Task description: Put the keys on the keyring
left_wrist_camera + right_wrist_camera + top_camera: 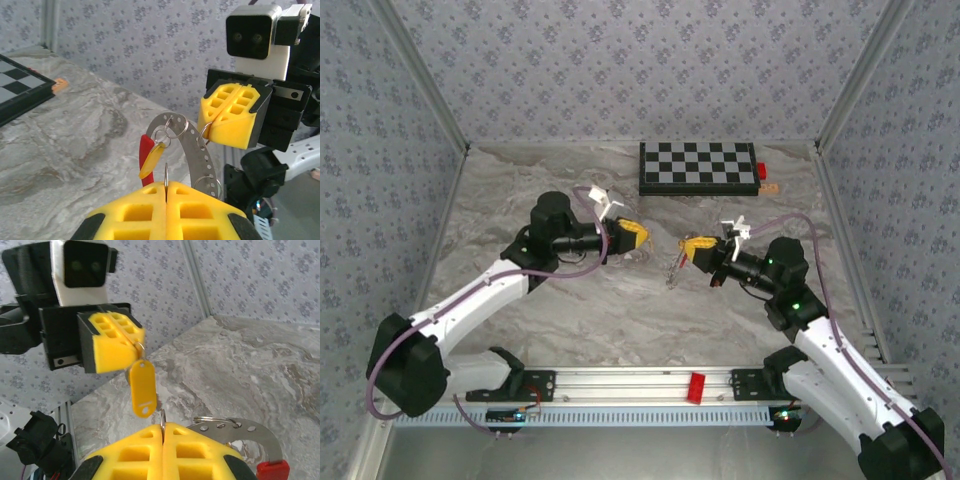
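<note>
Aloft, left end effector (134, 342) pinching dangling key (142, 387), right end effector (163, 429) pinching keyring (250, 432) nearby.

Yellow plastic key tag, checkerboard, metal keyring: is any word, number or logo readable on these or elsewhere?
None readable in these views.
Yellow plastic key tag: label window blank.
Black-and-white checkerboard: plain squares, no characters.
Curved grey metal keyring with red section: punched holes, no stamp visible.

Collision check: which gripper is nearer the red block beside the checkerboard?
Right. Right gripper sits near-left of the red block; left gripper is farther left, near the checkerboard's left end.
</note>
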Robot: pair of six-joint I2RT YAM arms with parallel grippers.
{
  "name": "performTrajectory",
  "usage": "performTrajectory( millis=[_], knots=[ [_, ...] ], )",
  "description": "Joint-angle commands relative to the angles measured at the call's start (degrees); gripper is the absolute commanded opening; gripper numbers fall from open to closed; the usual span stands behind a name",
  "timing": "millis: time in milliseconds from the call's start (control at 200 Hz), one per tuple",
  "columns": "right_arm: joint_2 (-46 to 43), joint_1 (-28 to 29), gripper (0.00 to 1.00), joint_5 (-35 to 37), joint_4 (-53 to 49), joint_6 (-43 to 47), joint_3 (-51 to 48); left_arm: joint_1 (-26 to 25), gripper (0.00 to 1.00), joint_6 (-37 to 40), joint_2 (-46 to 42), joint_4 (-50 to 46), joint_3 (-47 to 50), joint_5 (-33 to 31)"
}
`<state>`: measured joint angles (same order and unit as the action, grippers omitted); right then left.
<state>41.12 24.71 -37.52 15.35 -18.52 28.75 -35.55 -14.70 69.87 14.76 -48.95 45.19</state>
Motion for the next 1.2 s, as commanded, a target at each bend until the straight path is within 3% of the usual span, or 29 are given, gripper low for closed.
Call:
performTrajectory(
  millis=[0, 100, 270, 460, 755, 1020, 1194],
  knots=[
    [-1.05, 0.62, 0.00, -2.57, 3.98, 1.55, 1.97, 0.30, 0.00, -1.40, 0.36, 4.24, -1.57, 5.28],
    [-0.96, 1.26, 0.00, -1.07, 3.69, 3.30, 2.26, 0.11, 0.00, 0.69, -0.20, 3.88, -1.16, 2.31],
    [-0.87, 2.29, 0.00, 1.53, 6.40, 6.41, 0.42, -4.37, 0.00, 15.58, -3.06, -0.64, 1.21, -13.51],
    [-0.76, 3.83, 0.00, 4.59, 6.20, 8.12, -0.06, -11.56, 0.00, 28.93, -6.85, 6.21, 7.30, -33.99],
    [-0.87, 4.64, 0.00, 6.22, 4.12, 9.19, -0.08, -18.41, 0.00, 42.36, -8.17, 12.92, 9.60, -55.58],
    [-0.87, 5.31, 0.00, 7.01, 3.01, 9.56, 0.34, -20.76, 0.00, 48.24, -8.25, 16.72, 11.33, -63.09],
    [-0.61, 5.82, 0.00, 7.11, 2.76, 9.56, 0.33, -21.30, 0.00, 48.28, -8.49, 16.10, 11.36, -63.20]
  ],
)
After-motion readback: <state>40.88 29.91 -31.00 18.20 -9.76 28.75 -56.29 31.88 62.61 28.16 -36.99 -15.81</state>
